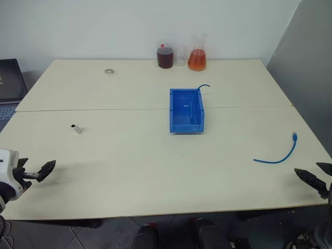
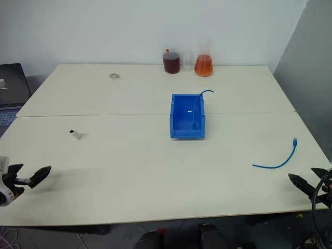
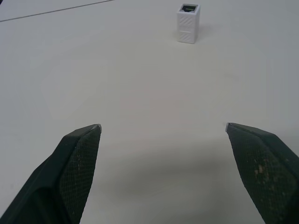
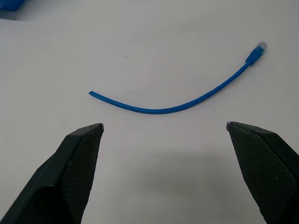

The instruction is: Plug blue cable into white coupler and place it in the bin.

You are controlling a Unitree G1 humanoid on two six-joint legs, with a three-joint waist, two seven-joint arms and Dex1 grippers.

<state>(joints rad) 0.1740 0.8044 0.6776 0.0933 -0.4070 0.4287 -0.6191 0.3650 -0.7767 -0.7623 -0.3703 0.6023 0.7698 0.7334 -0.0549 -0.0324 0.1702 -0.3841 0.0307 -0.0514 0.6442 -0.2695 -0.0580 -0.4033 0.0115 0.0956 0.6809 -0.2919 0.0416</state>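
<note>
My left gripper (image 3: pixel 163 128) hovers over the near left part of the table (image 1: pixel 129 171), jaws spread wide apart and holding nothing. The white coupler (image 3: pixel 188 23) stands on the table ahead of it, well apart from the fingertips, with its dark end facing up.

My right gripper (image 4: pixel 164 126) hovers over the near right edge of the table, jaws likewise spread wide and empty. The blue cable (image 4: pixel 177 105) lies flat on the table just ahead of it in a shallow curve. Its pale plug (image 4: pixel 259 48) sits at the far end; the plain cut end points toward the table centre. Neither finger touches the cable.

The bin (image 1: pixel 186 110) stands near the table centre, well apart from both grippers, from the cable and from the coupler. A second blue cord (image 1: pixel 197 101) rests inside it, with one end arching out over the far wall.

At the far edge stand a jar of dark liquid (image 1: pixel 165 56) and a flask of orange liquid (image 1: pixel 197 58).
</note>
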